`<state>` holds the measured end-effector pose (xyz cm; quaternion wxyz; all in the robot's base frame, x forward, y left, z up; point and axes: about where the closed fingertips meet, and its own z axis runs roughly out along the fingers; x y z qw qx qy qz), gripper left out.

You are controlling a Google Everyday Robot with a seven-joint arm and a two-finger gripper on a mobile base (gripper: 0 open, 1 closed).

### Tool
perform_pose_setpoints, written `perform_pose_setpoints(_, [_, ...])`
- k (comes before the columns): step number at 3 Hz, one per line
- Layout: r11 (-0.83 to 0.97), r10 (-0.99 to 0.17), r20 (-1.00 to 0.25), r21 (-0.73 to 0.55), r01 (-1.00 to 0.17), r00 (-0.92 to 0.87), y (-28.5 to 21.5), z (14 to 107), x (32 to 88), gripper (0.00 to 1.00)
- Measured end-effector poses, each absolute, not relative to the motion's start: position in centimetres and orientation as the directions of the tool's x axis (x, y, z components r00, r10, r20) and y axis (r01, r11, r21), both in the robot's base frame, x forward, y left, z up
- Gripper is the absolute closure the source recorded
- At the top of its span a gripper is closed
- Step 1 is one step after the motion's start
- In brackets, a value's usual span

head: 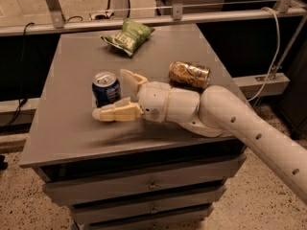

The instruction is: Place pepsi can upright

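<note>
On the left half of the grey worktop (67, 56) we see the pepsi can (106, 87) standing upright, its silver top facing up. Around it sits the gripper (110, 93), low over the surface, with its jaws spread: one cream finger reaches along the front of the can and the other angles up just behind its right side. We cannot tell whether either finger touches the can. Further back, near the far edge, we find a green chip bag (128, 35) lying flat. To the right of the gripper, a gold-brown can (189, 74) lies on its side. The white arm (249, 128) runs off toward the lower right corner. Below the worktop we see drawers (148, 183).
</note>
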<state>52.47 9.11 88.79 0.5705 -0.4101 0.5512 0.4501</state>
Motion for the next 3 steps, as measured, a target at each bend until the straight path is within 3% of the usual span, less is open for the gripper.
perform_pose_setpoints(2, [0.280,-0.037,-0.999,-0.009,-0.960,-0.002,4.9,91.5,52.5,0.00])
perform_pose_setpoints(3, [0.282,-0.126,-0.992,-0.048,-0.958,0.013,0.3,95.2,53.0,0.00])
